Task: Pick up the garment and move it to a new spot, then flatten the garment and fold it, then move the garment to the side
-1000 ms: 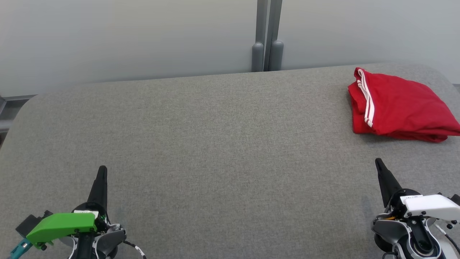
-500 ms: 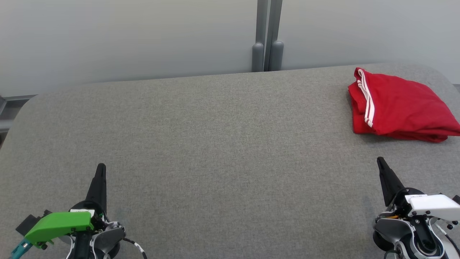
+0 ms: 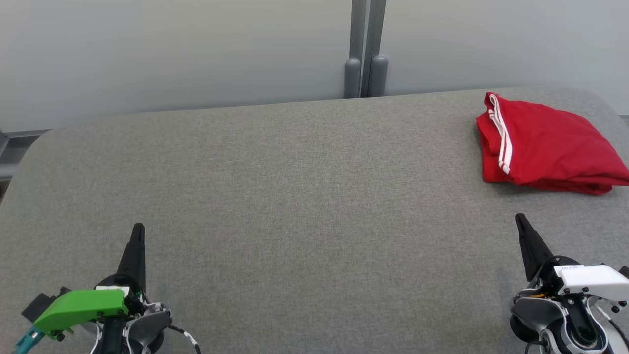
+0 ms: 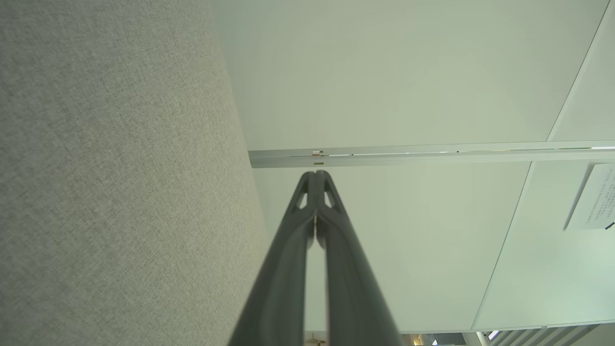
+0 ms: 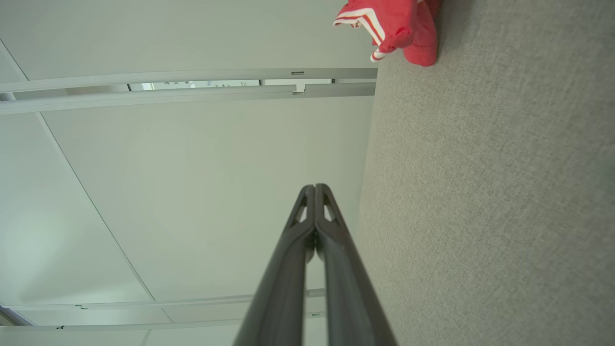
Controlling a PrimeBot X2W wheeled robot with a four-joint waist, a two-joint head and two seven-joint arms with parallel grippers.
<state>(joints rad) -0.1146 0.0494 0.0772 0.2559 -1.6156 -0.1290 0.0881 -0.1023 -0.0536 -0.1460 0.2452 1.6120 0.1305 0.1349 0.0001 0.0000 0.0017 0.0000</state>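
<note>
The garment (image 3: 545, 145) is red with white stripes and lies folded at the far right of the grey table (image 3: 295, 196). Its striped edge also shows in the right wrist view (image 5: 394, 29), at the top. My right gripper (image 3: 520, 220) hovers near the table's front right, below the garment and apart from it, shut with nothing in it (image 5: 314, 186). At the front left my left gripper (image 3: 139, 227) is shut and empty too, its fingertips pressed together (image 4: 316, 174).
A pale partition wall stands behind the table, with a grey post (image 3: 366, 49) at its middle. The table's rounded corners lie at the far left and far right.
Both grippers crept a little forward over the table between one second ago and half a second ago, then held still. The garment has not moved.
</note>
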